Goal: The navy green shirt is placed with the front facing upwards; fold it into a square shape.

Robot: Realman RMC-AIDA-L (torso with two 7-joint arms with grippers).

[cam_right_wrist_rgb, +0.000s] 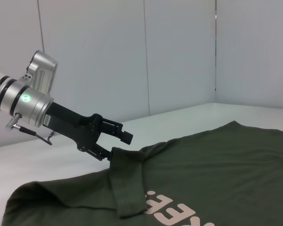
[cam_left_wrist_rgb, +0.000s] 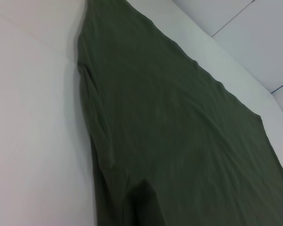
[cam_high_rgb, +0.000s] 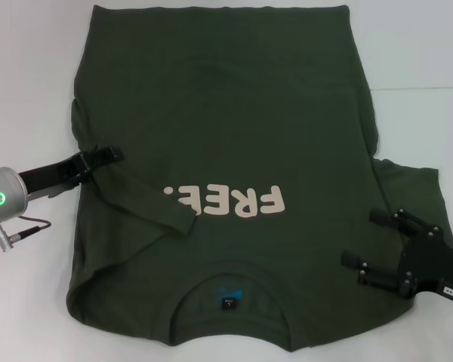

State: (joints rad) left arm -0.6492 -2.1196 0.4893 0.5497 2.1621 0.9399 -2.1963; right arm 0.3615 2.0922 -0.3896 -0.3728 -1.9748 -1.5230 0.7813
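We see the navy green shirt [cam_high_rgb: 234, 136] spread print-up across the white surface [cam_high_rgb: 30, 75], its left sleeve [cam_high_rgb: 155, 207] folded inward, our left pincer [cam_high_rgb: 109, 154] parted over that edge, our right pincer [cam_high_rgb: 370, 240] wide above the right sleeve.

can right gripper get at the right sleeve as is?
Probably yes. The right gripper is open, hovering at the navy green shirt's right shoulder, and the right sleeve lies flat beside it, unfolded and uncovered. The left gripper is across the shirt, out of the way.
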